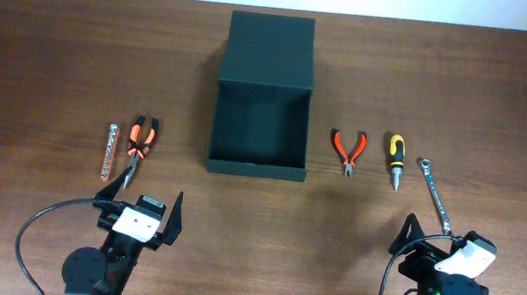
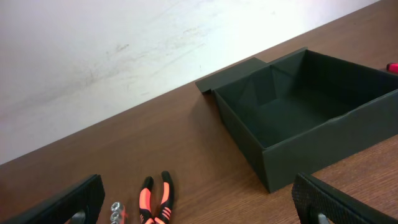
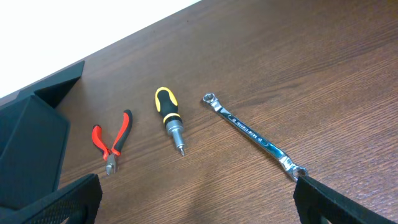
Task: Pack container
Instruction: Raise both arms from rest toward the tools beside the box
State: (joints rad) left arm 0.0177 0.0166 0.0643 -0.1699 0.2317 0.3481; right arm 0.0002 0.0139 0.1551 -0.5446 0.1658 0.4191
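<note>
The container [image 1: 254,170] is a dark green-black open box at the table's middle, its flap lid [image 1: 269,47] folded back behind it, and nothing shows inside it. Left of it lie orange-black pliers [image 1: 140,141] and a silver socket rail [image 1: 110,152]. To its right lie small red pliers [image 1: 348,150], a yellow-black screwdriver [image 1: 395,160] and a silver wrench [image 1: 434,195]. My left gripper [image 1: 145,198] stands open near the front edge, just short of the orange pliers [image 2: 155,199]. My right gripper [image 1: 441,237] is open too, by the wrench's [image 3: 252,134] near end, holding nothing.
The brown wooden table [image 1: 42,60] runs back to a white wall [image 2: 93,50]. In the left wrist view the container's near wall [image 2: 323,140] rises to the right. Cables loop beside both arm bases at the front edge.
</note>
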